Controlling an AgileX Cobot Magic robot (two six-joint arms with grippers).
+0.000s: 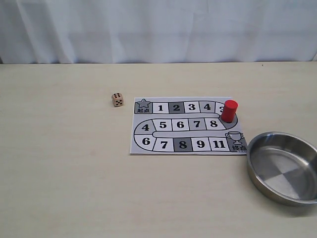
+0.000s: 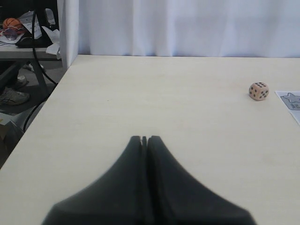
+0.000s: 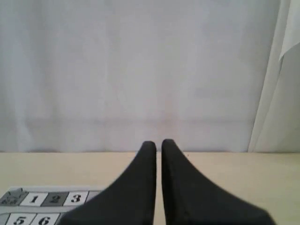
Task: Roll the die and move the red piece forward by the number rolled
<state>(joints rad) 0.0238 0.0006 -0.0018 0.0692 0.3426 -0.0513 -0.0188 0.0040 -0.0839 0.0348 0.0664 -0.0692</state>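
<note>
1. Nearest in, the left end effector (image 2: 144,138) had its jaws pressed together and held nothing. It hung above bare counter (image 2: 140,93), well apart from the die (image 2: 258,91).
2. The right end effector (image 3: 158,143) showed only a thin slit between its jaws and was likewise empty, in front of the game board (image 3: 47,201).
3. The die (image 1: 117,99) sat on the counter just beside the board's star square, not touching it. It looked light, hard and apt to skid or tumble, so a pinch across two opposite flat faces seemed best.
4. The red piece (image 1: 229,110) stood upright at the right end of the top row, just after square 4. It looked glossy and easy to tip, so it probably needed a grip low around its sides.
5. A steel bowl (image 1: 285,166) lay near the board's lower right corner.
6. The number under the red piece was mostly covered, and the die's pips were small but visible. Neither arm showed in the exterior view.
</note>
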